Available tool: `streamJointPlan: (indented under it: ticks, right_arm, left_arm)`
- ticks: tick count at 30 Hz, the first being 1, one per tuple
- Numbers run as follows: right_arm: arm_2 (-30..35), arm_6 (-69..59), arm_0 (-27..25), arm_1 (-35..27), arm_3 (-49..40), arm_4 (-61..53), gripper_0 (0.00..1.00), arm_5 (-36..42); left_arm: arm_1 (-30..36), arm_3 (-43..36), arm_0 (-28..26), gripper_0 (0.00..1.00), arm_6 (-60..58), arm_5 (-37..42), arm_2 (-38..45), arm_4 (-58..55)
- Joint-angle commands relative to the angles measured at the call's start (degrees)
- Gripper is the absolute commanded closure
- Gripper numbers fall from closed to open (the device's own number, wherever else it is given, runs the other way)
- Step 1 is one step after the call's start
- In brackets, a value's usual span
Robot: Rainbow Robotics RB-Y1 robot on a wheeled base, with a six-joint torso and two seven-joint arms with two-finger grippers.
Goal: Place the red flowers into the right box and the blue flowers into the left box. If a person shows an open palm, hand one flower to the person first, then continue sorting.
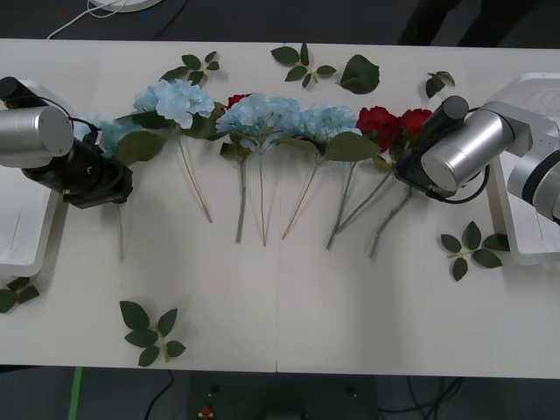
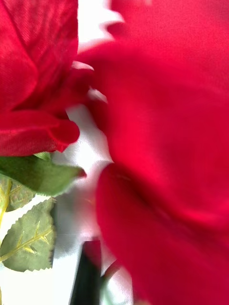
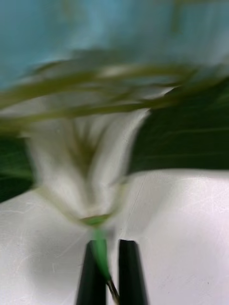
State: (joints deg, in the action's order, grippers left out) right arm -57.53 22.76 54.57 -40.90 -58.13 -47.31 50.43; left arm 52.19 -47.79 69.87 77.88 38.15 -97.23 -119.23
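Red petals of the red flowers sit right up against the right wrist camera, with one black finger showing below them; its mate is hidden, so I can't tell if the right gripper is spread or pinching. From the front it is down on the rose heads at the right end of the row, just beside the right box, probably lined up for a short carry.

Left gripper has both black fingers standing apart around a thin green stem just under a pale-blue head: one of the blue flowers, lined up near the bloom, likely so the heavy head won't swing. From the front, that gripper sits at the left end of the row next to the left box.

Other hydrangeas and roses lie between the two grippers, stems pointing toward the robot. Loose leaf sprigs are scattered well apart. No open palm visible, so my read is plain sorting; both boxes look unfilled.
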Motion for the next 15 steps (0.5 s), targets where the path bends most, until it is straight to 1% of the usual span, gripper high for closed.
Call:
streamJointPlan:
  ticks: [1, 3, 5, 8, 10, 11, 12, 13, 14, 15]
  right_arm:
    - [-0.48, -1.14, 2.47, 1.35, 0.13, 0.37, 1.00, -0.50]
    - [-0.48, -1.05, 2.47, 1.35, 0.13, 0.37, 1.00, -0.50]
    - [-0.48, -0.70, 2.47, 1.35, -0.05, 0.81, 1.00, -0.50]
    - [-0.48, -0.26, 2.47, 1.08, -0.66, 1.60, 1.00, -0.50]
    - [-0.48, 0.36, 2.47, 0.29, -1.63, 1.69, 1.00, -0.42]
    - [-0.48, 0.53, 2.47, 0.03, -1.89, 1.69, 1.00, -0.42]
    - [-0.48, 0.97, 2.47, -0.76, -3.04, 1.69, 1.00, -0.15]
    - [-0.48, 1.33, 2.47, -1.38, -3.83, 1.69, 1.00, 0.29]
    - [-0.48, 1.50, 2.47, -1.73, -4.27, 1.69, 1.00, 0.55]
    - [-0.39, 1.94, 2.56, -2.61, -5.50, 1.78, 1.00, 1.34]
  left_arm:
    - [-0.60, 1.21, 2.11, 1.00, -4.05, -0.62, -0.42, 0.85]
    - [-0.51, 1.21, 2.29, 1.00, -3.79, -0.62, 0.73, 1.02]
    - [-0.25, 1.56, 3.60, 1.00, -3.17, 0.70, 2.49, 1.46]
    - [0.54, 3.06, 5.80, 1.00, -2.38, 6.15, 4.77, 1.90]
    - [1.77, 5.43, 8.17, 1.00, 0.43, 12.92, 7.76, 2.16]
    - [2.21, 6.22, 8.79, 1.00, 1.40, 14.94, 8.81, 2.16]
    - [3.36, 8.51, 10.37, 1.00, 3.86, 20.48, 11.98, 2.34]
    - [4.15, 10.18, 11.34, 1.00, 5.79, 24.34, 14.17, 2.34]
    - [4.59, 11.14, 11.78, 1.00, 6.85, 26.54, 15.32, 2.34]
    - [5.47, 13.34, 13.10, 1.00, 9.22, 31.37, 18.13, 2.60]
